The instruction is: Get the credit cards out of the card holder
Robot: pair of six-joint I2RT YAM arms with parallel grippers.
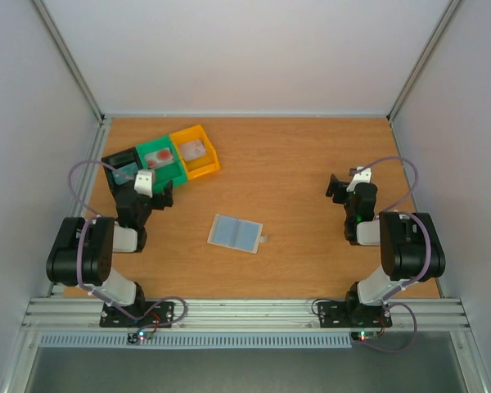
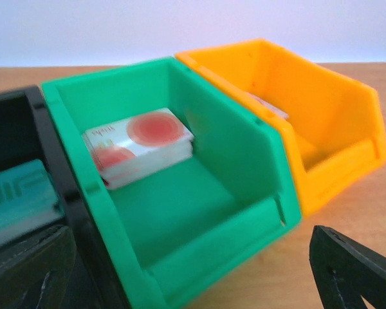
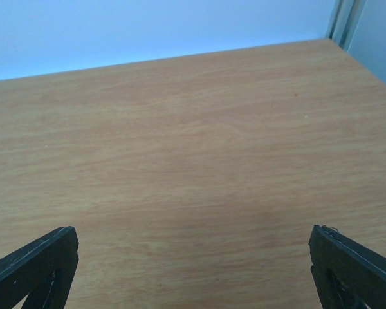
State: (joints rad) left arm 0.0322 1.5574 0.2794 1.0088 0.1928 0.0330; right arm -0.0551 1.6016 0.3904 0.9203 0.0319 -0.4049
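The card holder (image 1: pixel 235 233) lies flat and spread open near the middle of the table, pale blue-grey, with a small tab at its right edge. I cannot make out separate credit cards in it. My left gripper (image 1: pixel 154 196) is open and empty, close to the front of the green bin (image 1: pixel 159 159). In the left wrist view the gripper (image 2: pixel 199 277) faces that bin (image 2: pixel 180 193). My right gripper (image 1: pixel 339 187) is open and empty over bare wood at the right, far from the holder; its wrist view (image 3: pixel 193 270) shows only tabletop.
A black bin (image 1: pixel 119 168), the green bin and a yellow bin (image 1: pixel 195 150) stand in a row at the back left. The green bin holds a white pack with red spots (image 2: pixel 138 145). The yellow bin (image 2: pixel 296 122) holds a pale item.
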